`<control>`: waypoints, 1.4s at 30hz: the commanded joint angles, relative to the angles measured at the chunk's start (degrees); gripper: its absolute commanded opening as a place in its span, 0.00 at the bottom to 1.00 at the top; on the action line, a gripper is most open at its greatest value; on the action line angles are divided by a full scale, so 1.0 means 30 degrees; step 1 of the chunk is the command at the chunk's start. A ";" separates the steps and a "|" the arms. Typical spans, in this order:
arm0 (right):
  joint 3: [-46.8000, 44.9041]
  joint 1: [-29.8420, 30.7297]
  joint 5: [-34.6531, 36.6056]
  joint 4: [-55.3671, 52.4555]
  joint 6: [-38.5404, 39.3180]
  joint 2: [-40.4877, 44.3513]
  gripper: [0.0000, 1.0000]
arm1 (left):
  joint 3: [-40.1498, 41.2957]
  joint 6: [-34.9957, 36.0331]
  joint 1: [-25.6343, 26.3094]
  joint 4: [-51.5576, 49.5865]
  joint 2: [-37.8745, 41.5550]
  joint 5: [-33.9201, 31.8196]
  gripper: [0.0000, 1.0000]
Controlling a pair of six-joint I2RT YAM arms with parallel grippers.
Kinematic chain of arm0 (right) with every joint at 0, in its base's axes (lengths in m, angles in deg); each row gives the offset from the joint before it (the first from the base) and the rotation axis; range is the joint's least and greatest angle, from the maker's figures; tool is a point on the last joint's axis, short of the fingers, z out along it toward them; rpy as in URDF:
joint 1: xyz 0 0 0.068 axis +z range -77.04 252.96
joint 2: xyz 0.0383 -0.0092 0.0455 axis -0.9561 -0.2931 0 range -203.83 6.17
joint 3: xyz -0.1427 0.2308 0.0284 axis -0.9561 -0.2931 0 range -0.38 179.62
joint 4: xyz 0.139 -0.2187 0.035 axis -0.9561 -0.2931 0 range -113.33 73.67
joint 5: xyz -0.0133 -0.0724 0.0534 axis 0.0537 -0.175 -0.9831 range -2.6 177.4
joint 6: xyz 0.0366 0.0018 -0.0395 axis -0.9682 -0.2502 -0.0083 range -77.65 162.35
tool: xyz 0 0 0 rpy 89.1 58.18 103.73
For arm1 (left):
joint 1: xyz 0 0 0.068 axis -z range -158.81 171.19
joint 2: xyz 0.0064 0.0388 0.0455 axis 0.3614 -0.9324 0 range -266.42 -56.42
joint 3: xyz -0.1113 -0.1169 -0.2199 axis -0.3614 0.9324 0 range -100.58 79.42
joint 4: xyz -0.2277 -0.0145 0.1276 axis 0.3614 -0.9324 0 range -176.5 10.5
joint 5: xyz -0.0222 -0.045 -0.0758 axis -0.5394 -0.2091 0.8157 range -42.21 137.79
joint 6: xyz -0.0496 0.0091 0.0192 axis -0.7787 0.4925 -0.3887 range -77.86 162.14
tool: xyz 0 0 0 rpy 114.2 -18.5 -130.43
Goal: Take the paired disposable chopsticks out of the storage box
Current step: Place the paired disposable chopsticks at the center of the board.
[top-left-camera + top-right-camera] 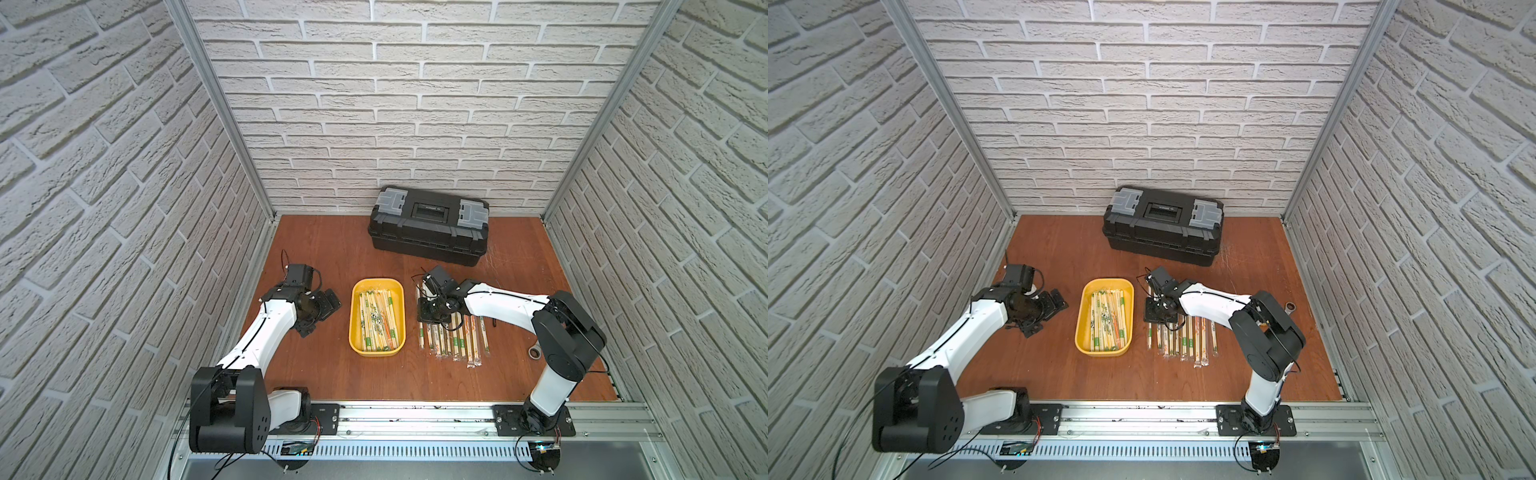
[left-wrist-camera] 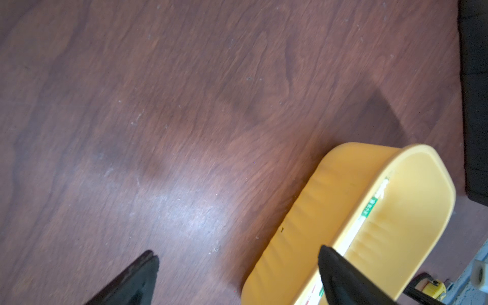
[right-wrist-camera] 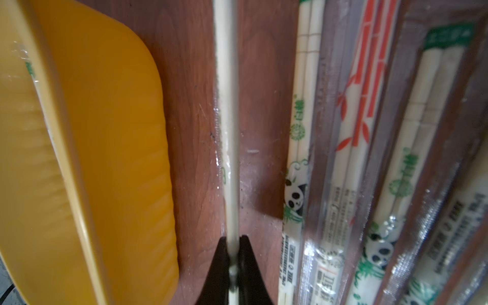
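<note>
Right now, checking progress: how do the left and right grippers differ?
The left gripper stands open and empty; the right gripper is shut on one sleeved chopstick pair. The left gripper is on the storage box's left side, the right gripper on its right, next to the laid-out row. Both sit low beside it.

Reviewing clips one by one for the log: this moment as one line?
right gripper: shut on one chopstick pair, between storage box and laid-out row | left gripper: open, empty, beside box | more pairs in box
</note>
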 commanded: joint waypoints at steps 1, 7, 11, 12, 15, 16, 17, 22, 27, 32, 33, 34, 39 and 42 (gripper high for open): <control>-0.0013 0.0113 0.0820 -0.0353 0.0298 -0.0213 0.09 | -0.0427 -0.0036 0.0105 -0.0230 -0.0099 -0.0254 0.98; 0.0104 0.0113 0.1238 -0.0565 0.0462 -0.0539 0.16 | -0.0456 -0.0064 0.0192 -0.0296 -0.0099 -0.0298 0.98; 0.0162 0.0124 0.1306 -0.0711 0.0491 -0.0441 0.22 | -0.0486 -0.0058 0.0192 -0.0327 -0.0051 -0.0312 0.98; 0.0217 0.0120 0.1328 -0.0795 0.0502 -0.0398 0.22 | -0.0496 -0.0065 0.0214 -0.0333 -0.0064 -0.0326 0.98; 0.0249 0.0130 0.1292 -0.0930 0.0491 -0.0052 0.23 | -0.0492 -0.0024 0.0218 -0.0357 -0.0054 -0.0360 0.98; 0.0265 0.0115 0.1248 -0.1000 0.0463 0.0105 0.22 | -0.0501 -0.0036 0.0222 -0.0357 -0.0041 -0.0357 0.98; 0.0280 0.0114 0.1210 -0.1048 0.0447 0.0331 0.23 | -0.0490 -0.0014 0.0222 -0.0392 -0.0061 -0.0383 0.98; 0.0640 0.0142 0.1096 -0.1592 0.0373 0.1418 0.23 | -0.0457 0.0117 0.0223 -0.0459 -0.0070 -0.0474 0.98; 0.1667 0.0373 0.1278 -0.2469 0.0479 0.2306 0.23 | -0.0427 0.0390 0.0164 -0.0571 -0.0091 -0.0691 0.98; 0.3696 0.1160 0.1890 -0.3813 0.0993 0.2255 0.23 | -0.0428 0.0657 -0.0226 -0.0528 -0.0339 -0.0741 0.98; 0.4176 0.1380 0.2035 -0.4079 0.1125 0.2093 0.23 | -0.0458 0.0730 -0.0325 -0.0593 -0.0445 -0.0734 0.98; 0.4612 0.1601 0.2171 -0.4304 0.1233 0.1939 0.23 | -0.0507 0.0779 -0.0418 -0.0646 -0.0491 -0.0709 0.98; 0.7174 0.2811 0.3028 -0.5587 0.1850 0.0391 0.24 | -0.0665 0.1156 -0.1149 -0.0811 -0.0654 -0.0652 0.98; 0.8633 0.3538 0.3686 -0.6417 0.2267 -0.0871 0.24 | -0.0662 0.1252 -0.1604 -0.0783 -0.0600 -0.0448 0.98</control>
